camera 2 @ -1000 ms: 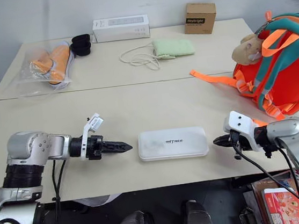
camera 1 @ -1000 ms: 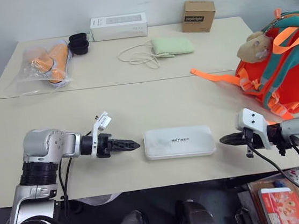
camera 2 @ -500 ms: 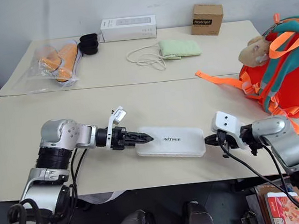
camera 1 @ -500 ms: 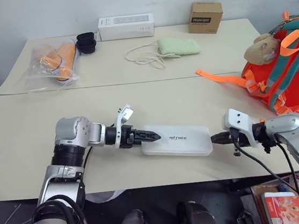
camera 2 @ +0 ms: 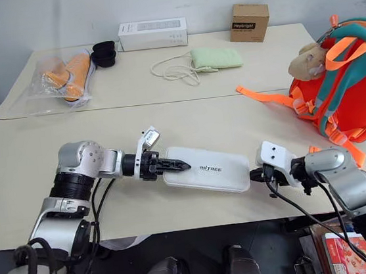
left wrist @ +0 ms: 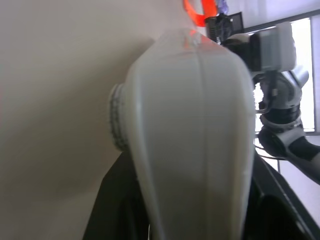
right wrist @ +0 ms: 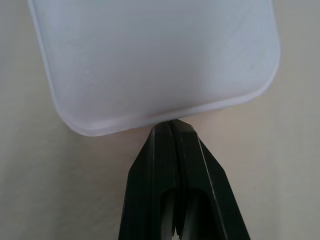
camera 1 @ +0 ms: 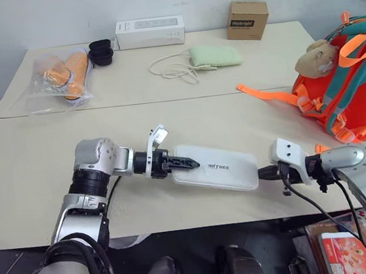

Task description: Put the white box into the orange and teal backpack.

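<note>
— Where was the white box point(camera 1: 223, 169) at that moment?

— Lying on the near table point(camera 1: 27, 161), right in front of me, between my two claws. It was outside the orange and teal backpack point(camera 1: 356, 91), well apart from it.

— And your claws?

— My left gripper point(camera 1: 189, 164) was clamped over the box's left end. From my left wrist I looked along the box edge-on, with a black finger point(left wrist: 112, 210) on each side of it. My right gripper point(camera 1: 264, 173) was clenched with nothing in it, its two fingers point(right wrist: 170, 165) pressed together, and their tips touched the box's right-hand edge.

— What was in the backpack?

— I couldn't tell. It stood at the right end of the table, a tan plush toy point(camera 1: 316, 59) perched on its top, and one orange strap point(camera 1: 267, 94) trailed from it across the tabletop. I could not see into it, nor whether it was open.

— Any other containers?

— Several, all on the far table. A clear plastic bag point(camera 1: 57, 75) lay at the left end and held orange things that I couldn't make out further. Just beside it sat a small stack of black cups point(camera 1: 100, 52); what they held, if anything, I couldn't see. A long white carton point(camera 1: 150, 31) lay along the back edge, and a small brown cardboard box point(camera 1: 247, 19) stood farther right, both shut. Between them, nearer me, lay a green pouch point(camera 1: 213, 55) with a white cord looped beside it.
</note>
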